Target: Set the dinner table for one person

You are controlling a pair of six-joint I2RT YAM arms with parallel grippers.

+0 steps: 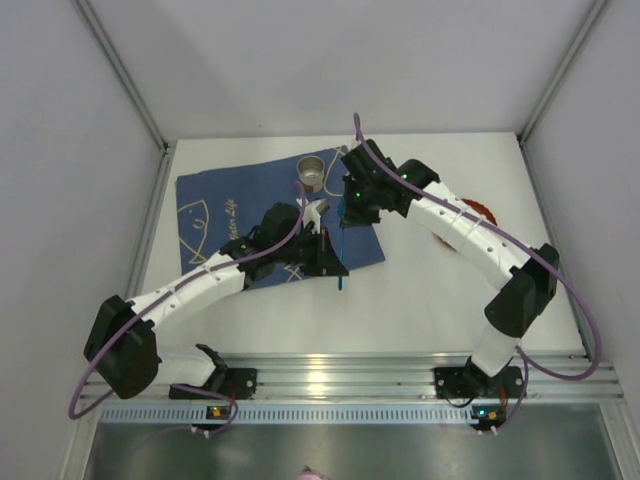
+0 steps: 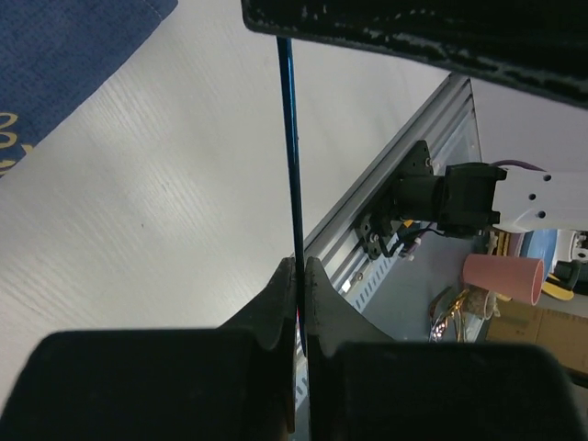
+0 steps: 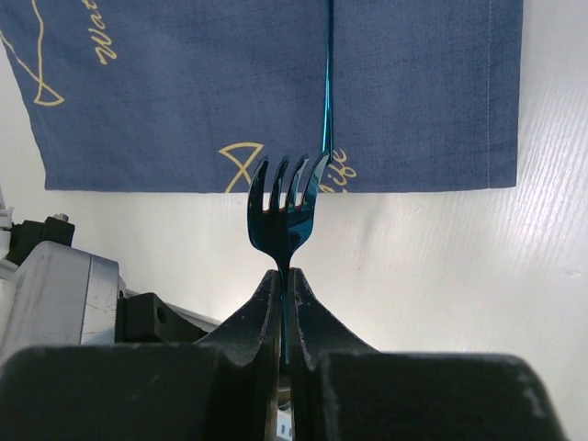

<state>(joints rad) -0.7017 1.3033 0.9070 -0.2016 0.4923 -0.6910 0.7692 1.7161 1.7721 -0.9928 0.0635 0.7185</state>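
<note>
My right gripper [image 1: 347,215] [image 3: 286,273] is shut on the neck of a dark blue fork [image 3: 283,216], tines pointing away, above the white dinner table [image 1: 430,300] [image 3: 441,257] by the edge of the blue fish cloth [image 1: 225,215] [image 3: 165,92]. My left gripper [image 1: 328,258] [image 2: 299,262] is shut on a thin dark blue utensil [image 2: 289,138] seen edge-on. It runs up to a black part at the top of the left wrist view. It shows as a blue line in the top view [image 1: 341,275]. I cannot tell which utensil it is.
A metal cup [image 1: 313,170] stands on the cloth's far edge, close behind both grippers. A red thing [image 1: 483,213] lies on the table to the right, mostly hidden by my right arm. The aluminium rail [image 1: 330,372] [image 2: 404,147] borders the near edge.
</note>
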